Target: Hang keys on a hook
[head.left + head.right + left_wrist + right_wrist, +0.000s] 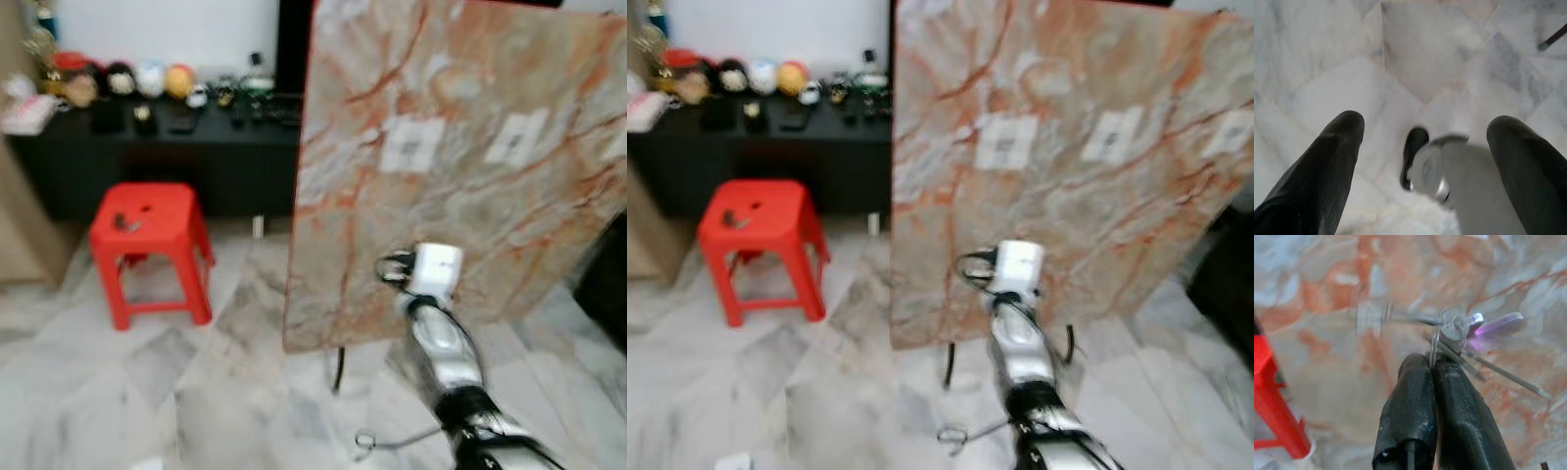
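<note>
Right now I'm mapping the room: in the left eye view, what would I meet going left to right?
Red stool → marble board → right arm reaching up in front of it, wrist near the board's lower edge.

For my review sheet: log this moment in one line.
right hand: shut on keys, raised before marble board | left hand: open, idle | keys: unhung
</note>
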`<state>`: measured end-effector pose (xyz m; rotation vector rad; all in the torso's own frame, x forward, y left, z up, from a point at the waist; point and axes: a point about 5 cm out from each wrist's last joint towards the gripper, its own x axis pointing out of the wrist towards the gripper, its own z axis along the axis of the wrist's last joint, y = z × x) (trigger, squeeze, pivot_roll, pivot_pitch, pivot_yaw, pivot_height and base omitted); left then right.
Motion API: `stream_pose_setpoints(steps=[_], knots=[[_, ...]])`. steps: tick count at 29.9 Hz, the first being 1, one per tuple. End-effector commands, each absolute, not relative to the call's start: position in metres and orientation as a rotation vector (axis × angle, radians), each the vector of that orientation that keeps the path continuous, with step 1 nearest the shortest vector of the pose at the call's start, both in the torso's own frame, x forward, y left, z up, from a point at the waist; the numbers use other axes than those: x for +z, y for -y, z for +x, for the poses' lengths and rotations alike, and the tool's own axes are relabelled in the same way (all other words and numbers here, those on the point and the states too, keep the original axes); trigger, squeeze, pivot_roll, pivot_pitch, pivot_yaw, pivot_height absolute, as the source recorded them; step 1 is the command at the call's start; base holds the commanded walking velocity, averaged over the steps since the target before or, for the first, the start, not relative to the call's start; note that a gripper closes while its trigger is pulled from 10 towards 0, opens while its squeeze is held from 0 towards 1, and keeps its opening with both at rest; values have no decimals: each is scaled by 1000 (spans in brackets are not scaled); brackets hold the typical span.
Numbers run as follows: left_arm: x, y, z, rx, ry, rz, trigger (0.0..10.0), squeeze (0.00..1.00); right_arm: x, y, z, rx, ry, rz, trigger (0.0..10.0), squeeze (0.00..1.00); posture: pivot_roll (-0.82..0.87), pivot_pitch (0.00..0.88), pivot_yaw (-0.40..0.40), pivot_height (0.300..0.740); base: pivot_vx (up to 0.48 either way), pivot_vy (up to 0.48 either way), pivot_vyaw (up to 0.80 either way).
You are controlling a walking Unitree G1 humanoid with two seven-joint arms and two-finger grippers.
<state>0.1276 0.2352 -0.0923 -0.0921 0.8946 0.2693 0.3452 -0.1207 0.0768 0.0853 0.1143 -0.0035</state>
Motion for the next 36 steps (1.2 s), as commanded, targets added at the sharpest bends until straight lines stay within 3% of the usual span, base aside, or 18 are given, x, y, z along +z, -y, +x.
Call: stream_pose_setpoints(steps=[1,6,29,36], knots=[[-98,-219,122,228,-921,-104,10000,0,78,142,346,-70,-103,75,10000,0,18,1,-119,740,296,0,0],[-98,-219,121,227,-925,-97,10000,0,78,142,345,-75,-102,73,10000,0,19,2,-119,740,277,0,0],[-98,-218,123,221,-933,-96,10000,0,96,131,355,9,-21,37,10000,0,21,0,-119,740,0,0,0],[-98,-218,123,221,-935,-92,10000,0,58,120,339,180,-223,-87,10000,0,19,0,-120,740,0,0,0]])
